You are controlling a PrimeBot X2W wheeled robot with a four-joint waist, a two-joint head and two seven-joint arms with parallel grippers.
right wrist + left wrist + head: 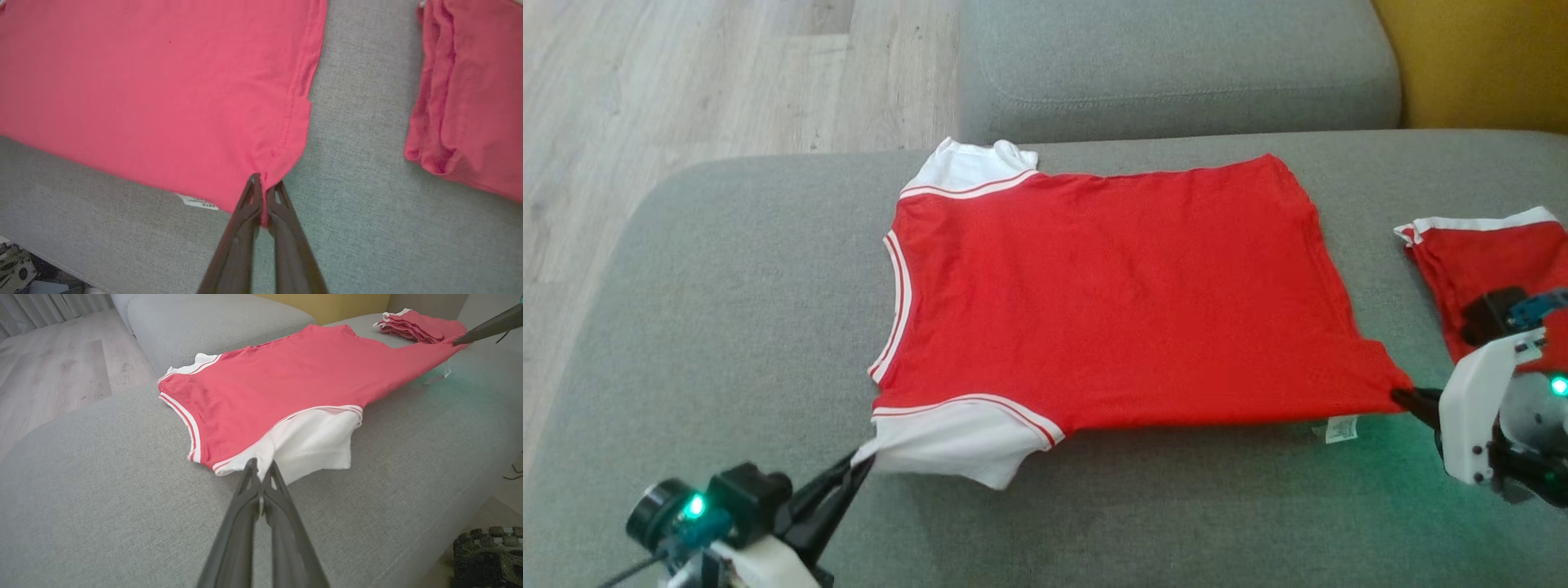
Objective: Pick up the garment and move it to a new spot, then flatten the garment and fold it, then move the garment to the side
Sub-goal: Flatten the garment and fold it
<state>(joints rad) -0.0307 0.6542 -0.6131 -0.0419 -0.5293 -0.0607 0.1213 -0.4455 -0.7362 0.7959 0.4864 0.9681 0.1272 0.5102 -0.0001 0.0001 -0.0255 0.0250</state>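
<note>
The red garment [1111, 294] lies spread on the grey sofa [727, 327], collar to the left. The left tool [862, 464] is closed on the near white sleeve [956, 445], and the right tool [1405, 398] is closed on the near hem corner [1380, 380]. This seems the flattening step. Both tools should pull apart evenly, low over the sofa, without dragging the cloth toward the folded pile [1486, 269]; the far sleeve [968, 167] looks crumpled

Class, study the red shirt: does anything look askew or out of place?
The red shirt lies mostly flat, but its white care label pokes out past the near edge beside the right gripper, and the far sleeve is rumpled at its tip.
</note>
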